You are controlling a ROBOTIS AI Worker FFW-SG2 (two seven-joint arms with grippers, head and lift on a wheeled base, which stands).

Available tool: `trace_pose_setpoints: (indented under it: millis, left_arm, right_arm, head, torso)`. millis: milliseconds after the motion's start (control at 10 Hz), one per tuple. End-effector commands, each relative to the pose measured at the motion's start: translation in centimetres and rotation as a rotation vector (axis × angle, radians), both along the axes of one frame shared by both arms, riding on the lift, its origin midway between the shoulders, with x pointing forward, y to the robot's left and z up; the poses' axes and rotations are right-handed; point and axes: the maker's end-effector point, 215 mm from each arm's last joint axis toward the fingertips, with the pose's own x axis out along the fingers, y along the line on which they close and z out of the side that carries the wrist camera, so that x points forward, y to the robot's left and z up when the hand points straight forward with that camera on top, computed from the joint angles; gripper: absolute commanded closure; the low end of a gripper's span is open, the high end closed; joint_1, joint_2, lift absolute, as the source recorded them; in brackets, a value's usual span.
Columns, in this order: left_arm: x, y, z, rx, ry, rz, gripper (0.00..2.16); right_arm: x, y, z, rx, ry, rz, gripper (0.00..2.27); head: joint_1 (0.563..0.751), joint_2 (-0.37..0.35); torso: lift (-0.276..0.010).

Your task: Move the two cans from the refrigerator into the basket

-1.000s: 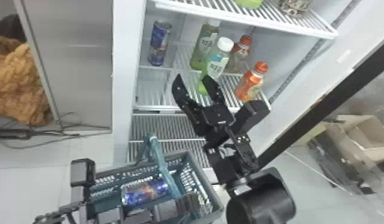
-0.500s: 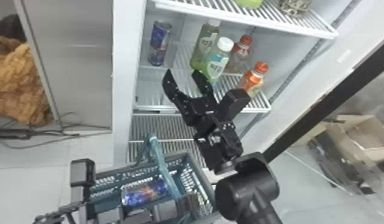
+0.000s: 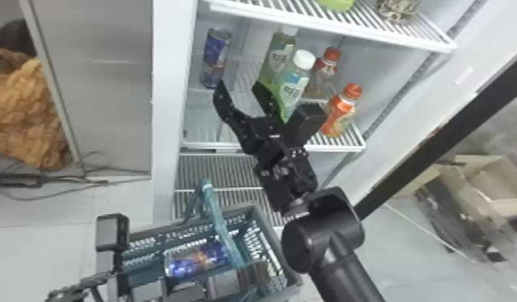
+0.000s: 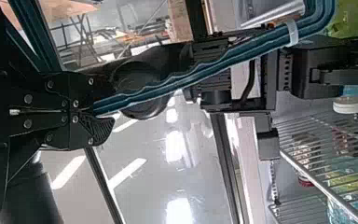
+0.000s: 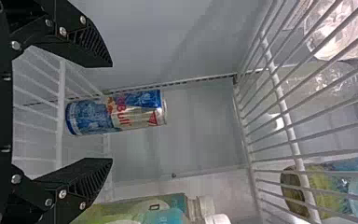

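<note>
The can [image 5: 116,112] is stood upright on the shelf [image 3: 205,145], just ahead of the right gripper [image 3: 237,83] and framed between its widely parted, empty fingers; the basket handle [image 3: 218,221] is clasped by the left gripper [image 4: 107,108].

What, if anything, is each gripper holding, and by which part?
The left gripper holds the dark teal plastic basket by its handle, jaws closed on the bar. The right gripper holds nothing; its jaws are open.

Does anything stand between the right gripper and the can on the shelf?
Nothing visible does: the right gripper is open toward the can, and the green bottles stand to the can's right in the head view.
</note>
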Motion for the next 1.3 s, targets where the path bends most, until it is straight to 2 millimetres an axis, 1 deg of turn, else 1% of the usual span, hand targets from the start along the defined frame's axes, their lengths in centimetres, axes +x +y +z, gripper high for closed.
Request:
trace_pose_setpoints:
  millis: [0, 100, 500, 900, 1200]
  left_arm:
    - [0.0, 0.0, 0.0, 0.000, 0.000, 0.001, 1.19]
    - [0.1, 0.1, -0.1, -0.006, 0.013, 0.004, 1.19]
    - [0.2, 0.0, 0.1, -0.008, 0.009, 0.004, 1.19]
    - [0.3, -0.1, 0.1, -0.008, 0.004, 0.002, 1.19]
    - [0.4, -0.1, 0.2, -0.007, 0.001, 0.003, 1.19]
  right_arm:
    - [1.1, 0.4, -0.1, 0.001, -0.003, 0.006, 0.32]
    - [1.7, 0.7, 0.0, -0.005, -0.007, 0.011, 0.32]
    - [3.7, 1.2, 1.5, -0.024, -0.041, 0.011, 0.32]
    - [5.3, 1.8, 0.7, -0.018, -0.012, 0.015, 0.31]
    - [6.7, 2.0, 1.2, -0.034, -0.008, 0.007, 0.32]
  head:
    - [0.695, -0.339]
    - [0.695, -0.333]
    - [0.695, -0.312]
    - [0.695, -0.298]
    - [0.695, -0.290]
  torso:
    - [-0.276]
    - [-0.276]
    - [-0.276]
    - [-0.276]
    - [-0.276]
